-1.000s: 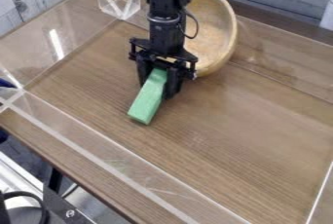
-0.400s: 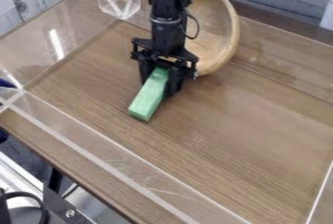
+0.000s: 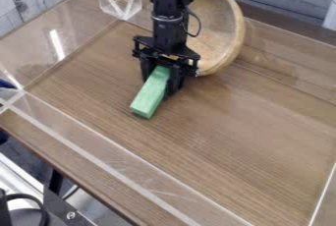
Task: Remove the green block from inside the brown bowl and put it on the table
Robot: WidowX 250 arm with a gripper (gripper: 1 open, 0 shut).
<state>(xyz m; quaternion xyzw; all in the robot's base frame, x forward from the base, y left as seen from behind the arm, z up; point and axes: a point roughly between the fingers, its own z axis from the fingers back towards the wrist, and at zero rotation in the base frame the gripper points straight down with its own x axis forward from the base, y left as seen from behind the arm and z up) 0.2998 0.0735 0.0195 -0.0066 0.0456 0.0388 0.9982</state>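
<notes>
Currently the green block (image 3: 152, 95) lies outside the brown bowl (image 3: 218, 35), on the table (image 3: 250, 141). Its long axis runs diagonally, the upper end toward the bowl and the lower end toward the near left. The upper end sits between the fingers of the black gripper (image 3: 163, 71), which points straight down and is clamped on it. No legible writing appears.

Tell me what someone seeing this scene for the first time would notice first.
The bright green block stands out mid-table, its upper end clamped in the black end effector pointing straight down. Just behind, the brown bowl sits tipped on its side, on the wood-grain table.
</notes>
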